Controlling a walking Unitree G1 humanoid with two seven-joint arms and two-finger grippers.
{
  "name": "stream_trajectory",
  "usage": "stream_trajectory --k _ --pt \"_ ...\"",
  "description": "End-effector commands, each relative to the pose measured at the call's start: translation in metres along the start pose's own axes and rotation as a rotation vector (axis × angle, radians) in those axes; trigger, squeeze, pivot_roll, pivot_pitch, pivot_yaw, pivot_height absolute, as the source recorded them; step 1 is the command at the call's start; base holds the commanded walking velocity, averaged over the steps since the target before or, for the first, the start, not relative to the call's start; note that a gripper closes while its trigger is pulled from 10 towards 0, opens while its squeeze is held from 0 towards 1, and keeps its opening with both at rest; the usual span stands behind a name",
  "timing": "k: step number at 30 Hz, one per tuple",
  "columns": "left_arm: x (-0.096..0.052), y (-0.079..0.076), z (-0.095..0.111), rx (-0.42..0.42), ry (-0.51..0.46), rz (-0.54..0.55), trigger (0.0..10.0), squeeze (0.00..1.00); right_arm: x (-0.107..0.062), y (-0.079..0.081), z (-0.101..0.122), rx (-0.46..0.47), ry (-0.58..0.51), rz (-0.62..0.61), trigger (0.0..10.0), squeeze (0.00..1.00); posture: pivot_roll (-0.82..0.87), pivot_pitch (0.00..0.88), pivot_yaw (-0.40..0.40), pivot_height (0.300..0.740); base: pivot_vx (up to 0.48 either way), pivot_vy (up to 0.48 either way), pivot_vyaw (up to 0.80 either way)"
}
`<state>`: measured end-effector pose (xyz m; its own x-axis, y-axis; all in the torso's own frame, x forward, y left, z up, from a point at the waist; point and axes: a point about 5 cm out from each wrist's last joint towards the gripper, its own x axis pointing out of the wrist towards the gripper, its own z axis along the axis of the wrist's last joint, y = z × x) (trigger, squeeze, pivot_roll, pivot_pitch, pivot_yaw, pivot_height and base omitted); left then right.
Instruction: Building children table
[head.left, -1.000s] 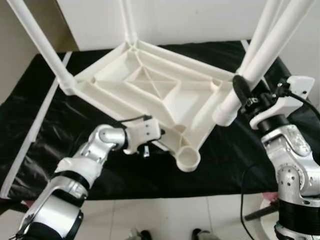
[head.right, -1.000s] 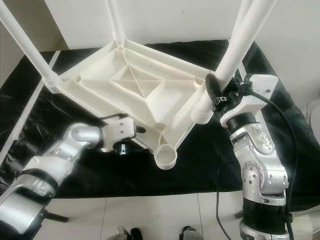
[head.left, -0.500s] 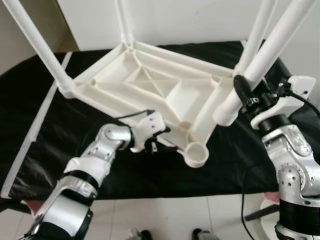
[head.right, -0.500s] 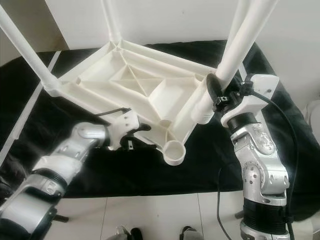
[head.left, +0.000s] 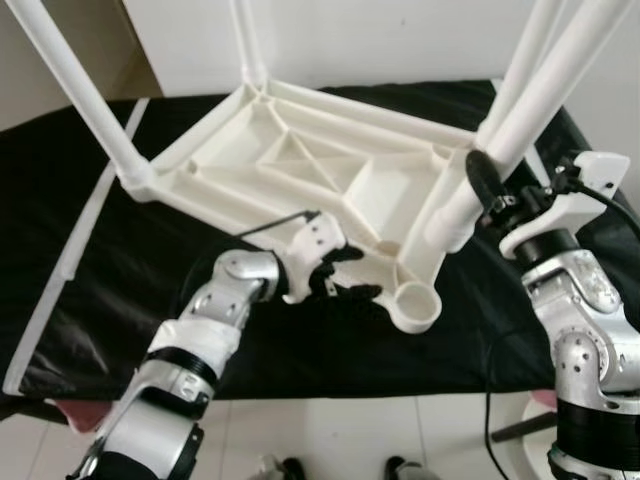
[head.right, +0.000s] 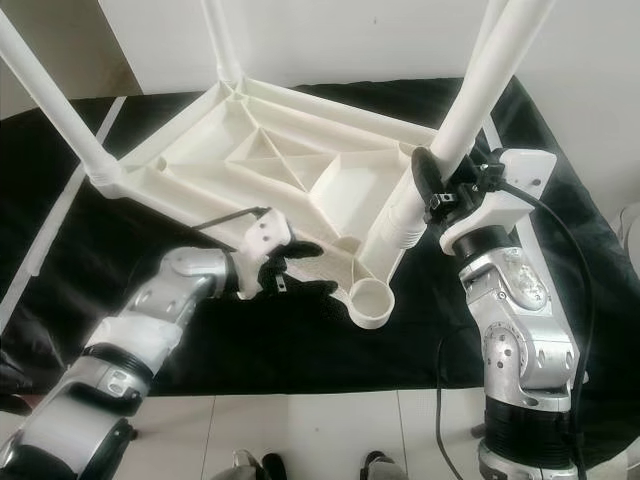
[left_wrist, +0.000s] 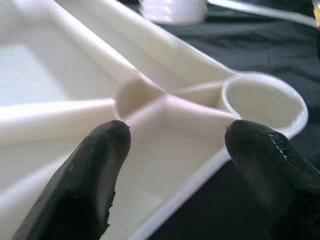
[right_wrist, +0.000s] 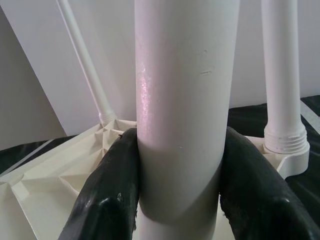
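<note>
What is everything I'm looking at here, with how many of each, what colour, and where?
Tabletop: one, white, upside down on the cloth, ribbed underside up.
Fitted legs: three, white, standing up from its corners.
Loose leg: one, white, held above the near right edge.
Empty socket: one, white, nearest corner.
Cloth: one, black, under everything.
Floor: white tiles, in front.
Left gripper: black fingers open, beside the empty socket.
Right gripper: black fingers clamped around the loose leg.
</note>
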<state>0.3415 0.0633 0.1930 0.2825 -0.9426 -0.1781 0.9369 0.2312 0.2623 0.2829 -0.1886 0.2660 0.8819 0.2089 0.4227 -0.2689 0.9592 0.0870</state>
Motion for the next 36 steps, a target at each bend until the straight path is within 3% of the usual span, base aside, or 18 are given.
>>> stream_trajectory --k 1,8,10,11,14,15,17,20,21,24,26,31,36 --pt "-0.004 0.002 0.003 0.016 -0.008 0.018 0.0 0.00 0.000 0.003 0.004 0.006 -0.022 0.015 10.0 0.00 -0.17 0.169 0.097 0.740 0.000 0.000 0.00" --pt "-0.009 0.003 0.010 0.022 -0.015 -0.018 0.0 0.00 -0.001 0.003 0.004 0.008 -0.022 0.014 10.0 0.00 -0.17 0.168 0.096 0.740 0.000 0.000 0.00" --pt "-0.009 -0.002 0.008 0.074 0.017 -0.067 0.0 0.00 -0.001 0.003 0.004 0.008 -0.023 0.015 10.0 0.00 -0.17 0.168 0.095 0.740 0.000 0.000 0.00" --pt "-0.008 -0.002 0.005 0.078 0.046 -0.051 10.0 0.00 -0.001 0.003 0.005 0.008 -0.023 0.016 10.0 0.00 -0.17 0.168 0.094 0.740 0.000 0.000 0.00" --pt "-0.008 -0.004 0.004 0.060 0.038 -0.069 10.0 0.00 -0.001 0.003 0.005 0.007 -0.022 0.018 10.0 0.00 -0.18 0.168 0.091 0.740 0.000 0.000 0.00" --pt "-0.008 -0.005 0.005 0.035 0.019 -0.074 0.0 0.00 -0.001 0.002 0.005 0.006 -0.021 0.019 10.0 0.00 -0.18 0.169 0.089 0.740 0.000 0.000 0.00" --pt "-0.008 -0.006 0.005 0.006 0.005 -0.071 0.0 0.00 -0.001 0.002 0.005 0.006 -0.020 0.020 10.0 0.00 -0.18 0.169 0.089 0.740 0.000 0.000 0.00" --pt "-0.006 -0.011 0.001 0.039 0.040 -0.110 0.0 0.00 -0.001 0.002 0.005 0.006 -0.018 0.021 10.0 0.00 -0.18 0.166 0.084 0.740 0.000 0.000 0.00" --pt "-0.005 -0.013 -0.003 0.068 0.077 -0.118 10.0 0.00 -0.001 0.002 0.005 0.007 -0.018 0.023 10.0 0.00 -0.18 0.166 0.084 0.740 0.000 0.000 0.00" --pt "-0.004 -0.021 -0.021 0.152 0.202 -0.149 10.0 0.00 0.000 0.003 0.005 0.010 -0.017 0.029 10.0 0.00 -0.18 0.159 0.081 0.740 0.000 0.000 0.00" --pt "-0.004 -0.022 -0.024 0.175 0.222 -0.145 10.0 0.00 0.000 0.003 0.005 0.010 -0.017 0.030 10.0 0.00 -0.18 0.158 0.081 0.740 0.000 0.000 0.00" --pt "-0.001 -0.019 -0.034 0.152 0.302 -0.108 10.0 0.00 0.001 0.004 0.005 0.011 -0.018 0.035 10.0 0.00 -0.18 0.150 0.079 0.740 0.000 0.000 0.00" --pt "0.007 -0.005 -0.033 0.137 0.340 0.030 10.0 0.00 0.000 0.005 0.004 0.013 -0.016 0.041 10.0 0.00 -0.19 0.145 0.081 0.740 0.000 0.000 0.00"
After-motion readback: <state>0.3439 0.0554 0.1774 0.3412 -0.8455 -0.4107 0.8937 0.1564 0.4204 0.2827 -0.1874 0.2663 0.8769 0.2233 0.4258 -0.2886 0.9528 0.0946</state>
